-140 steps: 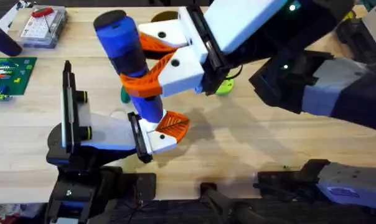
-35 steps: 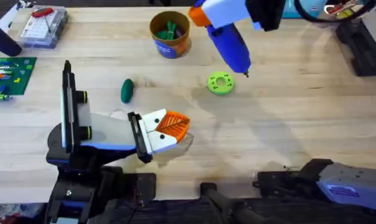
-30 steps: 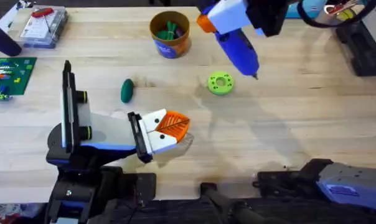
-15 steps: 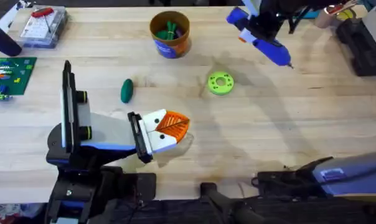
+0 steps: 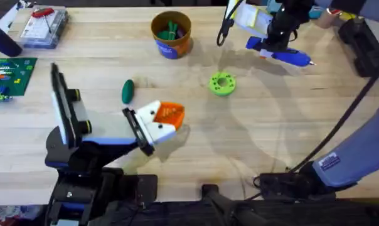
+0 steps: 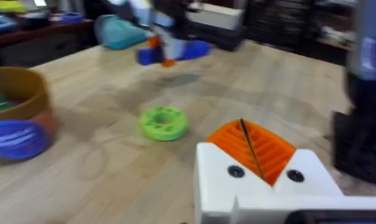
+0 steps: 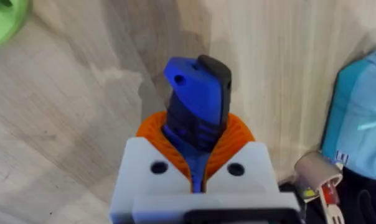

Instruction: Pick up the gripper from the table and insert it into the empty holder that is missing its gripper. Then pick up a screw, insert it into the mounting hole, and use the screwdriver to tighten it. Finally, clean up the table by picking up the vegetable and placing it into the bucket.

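Observation:
My right gripper (image 5: 272, 45) is shut on the blue screwdriver (image 5: 283, 55) at the far right of the table. The tool lies nearly level, low over the wood, with its tip pointing right. In the right wrist view the screwdriver (image 7: 197, 102) sits between the orange pads of that gripper (image 7: 197, 143). My left gripper (image 5: 169, 115) hovers near the table's middle, shut with nothing in it, and its pads (image 6: 263, 155) are pressed together. The dark green vegetable (image 5: 127, 91) lies just behind it and slightly to its left. The orange-brown bucket (image 5: 171, 43) stands at the back. The screw and holder are out of view.
A lime-green ring (image 5: 222, 83) lies between the two grippers, also seen as a ring (image 6: 164, 122) in front of my left gripper. A clear parts box (image 5: 44, 26) and a green circuit board (image 5: 9, 74) sit at the far left. A light-blue case (image 7: 362, 124) borders the right edge.
My right arm carried the screwdriver from above the left gripper to the far right and lowered it near the tabletop. The left arm tilted slightly left.

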### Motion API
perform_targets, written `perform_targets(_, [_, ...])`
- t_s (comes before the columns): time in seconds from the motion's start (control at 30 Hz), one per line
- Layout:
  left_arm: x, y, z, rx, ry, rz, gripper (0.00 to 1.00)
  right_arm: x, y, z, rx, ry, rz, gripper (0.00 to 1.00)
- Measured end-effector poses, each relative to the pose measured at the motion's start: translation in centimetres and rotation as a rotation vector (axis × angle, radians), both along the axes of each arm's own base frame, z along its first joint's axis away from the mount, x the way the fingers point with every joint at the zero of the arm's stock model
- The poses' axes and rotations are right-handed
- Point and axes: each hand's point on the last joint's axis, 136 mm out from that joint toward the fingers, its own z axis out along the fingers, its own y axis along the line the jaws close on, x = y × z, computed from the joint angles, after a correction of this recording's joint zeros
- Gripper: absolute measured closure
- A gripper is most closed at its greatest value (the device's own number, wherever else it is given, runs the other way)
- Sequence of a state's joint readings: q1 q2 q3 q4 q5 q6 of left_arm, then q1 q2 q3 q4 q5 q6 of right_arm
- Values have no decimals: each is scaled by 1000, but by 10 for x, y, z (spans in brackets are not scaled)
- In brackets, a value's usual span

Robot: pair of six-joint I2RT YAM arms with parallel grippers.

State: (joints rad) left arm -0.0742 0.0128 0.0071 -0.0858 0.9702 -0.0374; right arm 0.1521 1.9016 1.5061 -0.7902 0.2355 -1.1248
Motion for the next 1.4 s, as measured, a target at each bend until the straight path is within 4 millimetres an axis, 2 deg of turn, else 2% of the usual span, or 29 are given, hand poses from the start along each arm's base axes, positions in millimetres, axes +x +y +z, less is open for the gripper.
perform_targets(0.17, [27,19,2,-7,6,191,996,1,2,-1,-16,7,59,952])
perform_targets(0.33, [39,31,2,-8,8,294,996,0,8,-4,13,21,96,952])
perform_targets(0.6, [45,37,2,-8,8,341,996,-4,9,-37,7,103,106,952])
perform_targets(0.93, [45,37,2,-8,7,341,996,-7,8,-47,1,135,106,951])
perform_targets(0.97, [45,37,2,-8,7,341,996,-7,8,-49,1,138,106,921])
perform_targets(1.0, [45,37,2,-8,7,341,996,-7,8,-49,1,139,103,829])
perform_targets(1.03, [45,37,2,-7,6,342,914,-7,8,-49,1,139,98,747])
perform_targets(1.07, [45,37,2,-8,7,343,754,-7,7,-49,-1,137,93,565])
perform_targets(1.13, [45,38,2,-8,7,344,438,-7,6,-49,-1,134,78,266])
perform_targets(1.17, [45,38,2,-8,7,344,290,-6,6,-48,0,129,66,124])
perform_targets(1.2, [45,38,2,-8,8,344,123,-6,6,-48,1,125,55,34])
perform_targets(1.23, [45,38,2,-11,11,345,49,-5,6,-47,5,119,37,14])
perform_targets(1.27, [45,38,3,-11,10,345,24,-6,6,-46,10,116,17,11])
perform_targets(1.33, [46,38,4,-14,5,349,15,-5,8,-39,32,94,-27,11])
perform_targets(1.4, [48,40,5,-25,11,364,14,-4,9,-24,68,49,-93,11])
